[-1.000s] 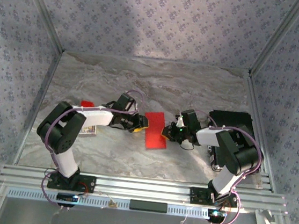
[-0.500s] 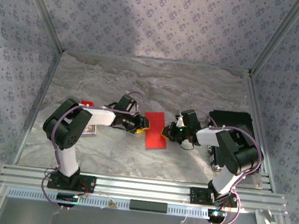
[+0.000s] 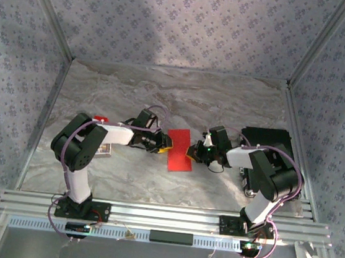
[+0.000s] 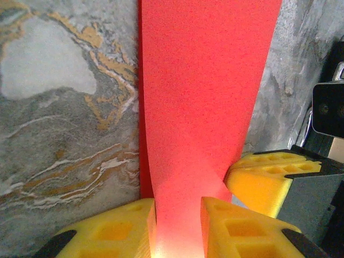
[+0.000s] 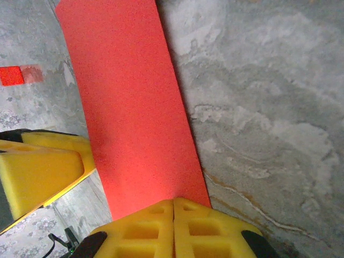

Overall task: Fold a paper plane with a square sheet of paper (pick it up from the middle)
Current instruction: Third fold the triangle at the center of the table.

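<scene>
Item: square sheet of paper (image 3: 179, 150), bright red, plain, folded to a long narrow rectangle and laid flat on the grey marbled table (image 3: 163, 97), near the middle, between the two grippers. Left gripper (image 3: 163, 143): set at the paper's left long edge; in the left wrist view its yellow fingers (image 4: 113, 228) are seen narrowly parted, with the paper's near end raised slightly into the gap between them and a soft crease running off to one side; whether the paper is pinched cannot be told. Right gripper (image 3: 192, 151): set at the paper's right long edge; in the right wrist view its yellow fingers (image 5: 209, 231) are seen pressed together with no gap, their tips lying on the paper's near end; a pinch of the sheet cannot be confirmed. The grippers are placed close together, facing each other across the strip. Small red rectangular piece (image 3: 100, 119): lying well to the left, beside the left arm. Small card (image 3: 103, 150): lying near that arm's elbow, partly covered. Black object (image 3: 271, 139): at the table's right side, behind the right arm.
</scene>
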### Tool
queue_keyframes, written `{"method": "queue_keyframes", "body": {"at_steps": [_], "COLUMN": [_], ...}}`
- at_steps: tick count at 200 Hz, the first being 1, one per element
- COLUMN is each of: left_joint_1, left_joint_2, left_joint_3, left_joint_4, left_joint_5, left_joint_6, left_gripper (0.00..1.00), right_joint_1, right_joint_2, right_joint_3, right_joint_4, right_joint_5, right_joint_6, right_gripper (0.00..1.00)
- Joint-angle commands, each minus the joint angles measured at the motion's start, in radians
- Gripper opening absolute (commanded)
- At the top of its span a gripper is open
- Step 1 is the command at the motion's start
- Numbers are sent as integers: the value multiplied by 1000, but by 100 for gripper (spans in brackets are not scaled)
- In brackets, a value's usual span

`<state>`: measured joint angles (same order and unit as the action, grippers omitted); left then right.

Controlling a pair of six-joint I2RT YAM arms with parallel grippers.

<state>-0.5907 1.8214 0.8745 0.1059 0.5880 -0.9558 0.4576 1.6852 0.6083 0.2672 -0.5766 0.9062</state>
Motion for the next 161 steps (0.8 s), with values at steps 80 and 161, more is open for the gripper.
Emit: {"method": "queue_keyframes", "body": {"at_steps": [80,161], "left_joint_1": [2,51], "left_joint_2": [4,-75], "left_joint_3": [-11,-35], "left_joint_4": [20,27], "left_joint_5": [16,83], "left_joint_6": [-7,-34], "left_gripper": [16,3], "right_joint_1": [3,58], "right_joint_2": [21,-297], "right_joint_3": [-38,-71], "right_joint_4": [2,-53], "right_joint_5": [15,203], "right_joint_6": [24,-139], "right_gripper": [13,56]}}
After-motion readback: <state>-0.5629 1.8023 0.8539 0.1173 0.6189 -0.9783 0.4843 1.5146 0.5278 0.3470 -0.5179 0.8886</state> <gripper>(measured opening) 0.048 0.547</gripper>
